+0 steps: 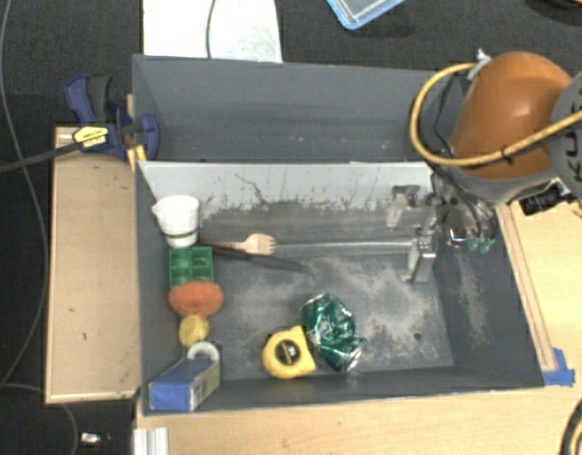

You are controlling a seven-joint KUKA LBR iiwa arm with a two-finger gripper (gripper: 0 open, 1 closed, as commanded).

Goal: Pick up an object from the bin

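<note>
The claw (pixel 426 246) hangs over bare floor in the right part of the bin (pixel 272 112), close to the back wall, with nothing under it. Whether it is open or closed I cannot tell, and no thing shows in its hold. By my judgement the pick has not begun: this is the approach step, with no target settled. The nearest candidates are the wrapper (pixel 331 332) and the tape (pixel 288 354), touching each other near the front wall, well apart from the claw and towards the left of it. The wrapper is crumpled green foil, shiny and irregular, likely to give under pressure and so easy to pinch on a fold. The tape is a yellow, rounded, hard casing with a dark centre, smooth enough that it may slip unless taken across its flat sides. The next move calls for a shift left and forward, then a descent over one of them, clear of the other. Further left a fork (pixel 250 246) lies flat, pale head and thin dark handle, hard to get under. Along the left wall stand a white cup (pixel 178 216), a studded green block (pixel 190 264), a fuzzy orange ball (pixel 195 298), a small yellow lump (pixel 192 330) and a blue box (pixel 185 382), packed close in a row. The floor is scuffed grey metal.
</note>
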